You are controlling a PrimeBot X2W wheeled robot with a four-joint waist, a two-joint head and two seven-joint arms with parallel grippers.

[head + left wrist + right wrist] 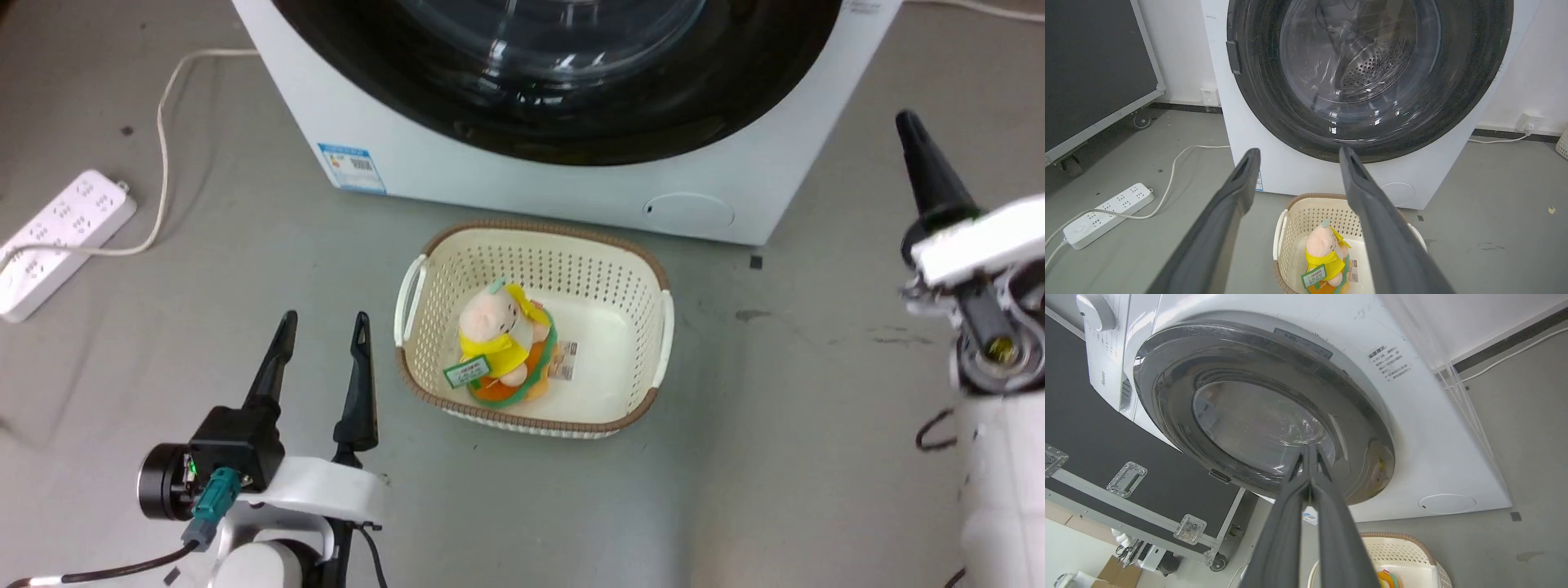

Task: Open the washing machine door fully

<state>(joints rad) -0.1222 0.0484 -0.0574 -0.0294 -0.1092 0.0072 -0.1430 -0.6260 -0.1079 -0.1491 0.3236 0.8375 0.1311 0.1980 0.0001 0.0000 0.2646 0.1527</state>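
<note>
The left tool is held spread wide and empty; the right tool is pinched together on nothing; the washing machine door appears closed ahead of both; its handle tab sits on the left rim, judged nearer the left tool.

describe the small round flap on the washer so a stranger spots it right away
Start at the white washing machine behind the basket. Below its big glossy black door, at the front panel's lower right corner, sits the flap: a small flush white circle, unlike the blue sticker at the lower left.
</note>
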